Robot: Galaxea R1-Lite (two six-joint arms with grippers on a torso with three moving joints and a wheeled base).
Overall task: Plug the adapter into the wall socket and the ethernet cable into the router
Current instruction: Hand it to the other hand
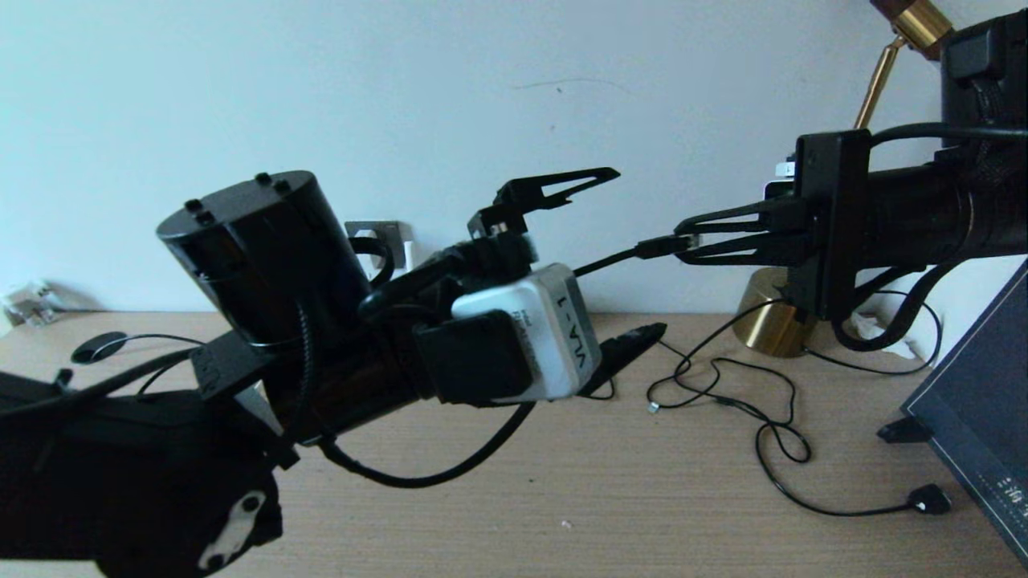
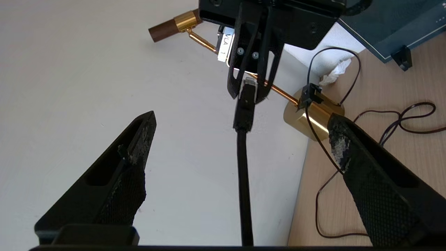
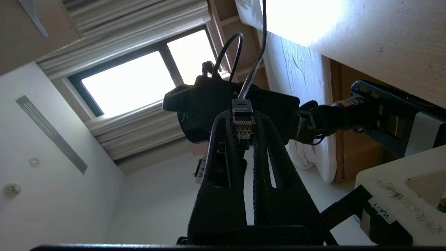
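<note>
My right gripper (image 1: 689, 238) is held in the air in front of the wall, shut on the ethernet cable's black clip plug (image 1: 662, 245). The right wrist view shows the plug (image 3: 243, 122) pinched at the fingertips, gold contacts facing the camera. My left gripper (image 1: 638, 250) is open around the cable (image 2: 243, 174), which runs untouched through the gap between its fingers (image 2: 139, 146). The dark grey wall socket (image 1: 384, 233) peeks out behind my left arm. A white sliver shows at its edge; I cannot tell what it is. The router is out of view.
A brass lamp base (image 1: 767, 317) stands at the back right with its stem (image 1: 877, 80) rising. Thin black cords (image 1: 763, 417) loop over the wooden desk (image 1: 562, 498). A dark slanted panel (image 1: 972, 401) fills the right edge. A black disc (image 1: 100, 347) lies at the left.
</note>
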